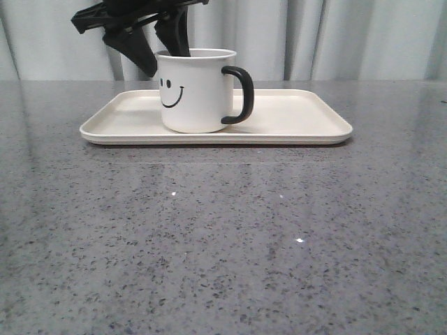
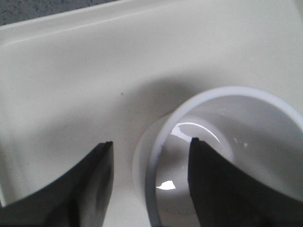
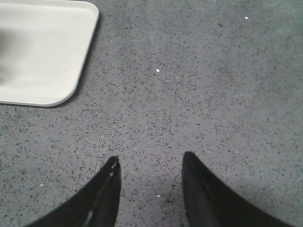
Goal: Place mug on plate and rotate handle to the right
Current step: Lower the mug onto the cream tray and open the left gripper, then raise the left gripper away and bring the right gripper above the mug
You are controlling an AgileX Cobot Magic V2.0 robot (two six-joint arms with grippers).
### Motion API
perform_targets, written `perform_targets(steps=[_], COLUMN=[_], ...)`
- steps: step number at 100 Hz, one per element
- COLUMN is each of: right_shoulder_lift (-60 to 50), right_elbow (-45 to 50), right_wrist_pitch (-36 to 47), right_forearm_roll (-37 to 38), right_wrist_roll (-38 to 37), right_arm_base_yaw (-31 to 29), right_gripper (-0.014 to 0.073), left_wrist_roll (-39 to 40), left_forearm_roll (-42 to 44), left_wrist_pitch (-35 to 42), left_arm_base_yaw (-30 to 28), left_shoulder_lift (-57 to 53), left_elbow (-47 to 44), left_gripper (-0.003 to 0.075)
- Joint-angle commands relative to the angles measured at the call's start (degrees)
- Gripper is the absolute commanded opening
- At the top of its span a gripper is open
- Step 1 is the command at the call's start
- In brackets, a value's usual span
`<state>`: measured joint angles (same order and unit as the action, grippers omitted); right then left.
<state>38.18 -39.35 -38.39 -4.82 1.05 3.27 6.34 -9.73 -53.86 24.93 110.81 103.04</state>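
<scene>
In the upper half of the front view, the mug stands upright on the plate, left of the plate's middle, its smiley face turned toward the left of the frame and the handle sticking out to the right. The plate lies flat on the speckled grey table. Above the mug's left rim, at the upper left of the frame, the left gripper reaches down, one finger outside the mug's wall and the other dipping inside the rim; the jaws are spread and straddle the wall, with a gap showing on the outside finger. In the left wrist view, the mug's white rim curves through the lower right of the frame, with the left gripper's two dark fingers on either side of it, one over the bare plate and one inside the mug, neither visibly pressing the wall. In the right wrist view, the right gripper hangs over bare table at the bottom of the frame, its fingers apart and holding nothing, while a rounded corner of the plate fills the upper left.
</scene>
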Motion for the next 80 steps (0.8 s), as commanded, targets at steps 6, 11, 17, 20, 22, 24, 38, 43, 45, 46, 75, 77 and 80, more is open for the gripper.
perform_targets(steps=[6,11,17,20,22,24,38,43,45,46,75,77,80], right_shoulder_lift=[0.56,0.56,0.56,0.56,0.63,0.72,3.61,5.07,5.42,5.77,14.91,15.64,16.89], right_elbow=[-2.25,-2.38,-2.65,-2.72,-2.88,-2.96,-4.90,-6.29,-6.69,-7.11,-17.41,-18.15,-19.44], right_wrist_pitch=[3.25,2.94,2.82,2.82,2.82,2.82,2.01,1.57,1.34,1.22,-3.53,-3.53,-3.47], right_forearm_roll=[-0.29,-0.32,-0.62,-0.67,-0.67,-0.67,-0.67,-0.67,-0.67,-0.67,-0.82,-0.83,-0.91], right_wrist_roll=[0.14,0.14,0.14,0.14,0.14,0.14,0.14,0.14,0.14,0.14,0.14,0.14,0.14], right_arm_base_yaw=[0.29,0.42,1.09,1.85,2.20,2.74,5.46,5.89,6.01,6.14,10.40,10.94,11.90], right_gripper=[0.0321,0.0321,0.0321,0.0321,0.0321,0.0321,0.0323,0.0337,0.0346,0.0354,0.0413,0.0413,0.0413], left_wrist_roll=[0.40,0.40,0.40,0.40,0.40,0.40,0.28,0.11,0.11,0.11,0.11,0.11,0.11], left_forearm_roll=[-0.23,0.82,1.97,2.66,2.80,3.08,4.42,4.58,4.83,5.04,5.67,5.67,5.67], left_wrist_pitch=[4.29,4.71,4.71,4.53,4.41,4.37,4.37,4.47,4.47,4.47,7.02,7.57,8.51], left_arm_base_yaw=[0.44,0.44,0.44,0.44,0.44,0.44,0.44,0.44,0.44,0.44,0.44,0.44,0.44], left_shoulder_lift=[-6.45,-7.99,-10.18,-11.46,-12.02,-12.87,-18.96,-21.06,-21.98,-22.28,-36.14,-36.81,-38.47], left_elbow=[2.15,2.15,2.15,2.15,2.04,1.92,-0.71,-2.25,-2.99,-3.51,-17.70,-18.78,-20.59], left_gripper=[0.0365,0.0365,0.0365,0.0365,0.0365,0.0365,0.0365,0.0365,0.0365,0.0365,0.0365,0.0365,0.0365])
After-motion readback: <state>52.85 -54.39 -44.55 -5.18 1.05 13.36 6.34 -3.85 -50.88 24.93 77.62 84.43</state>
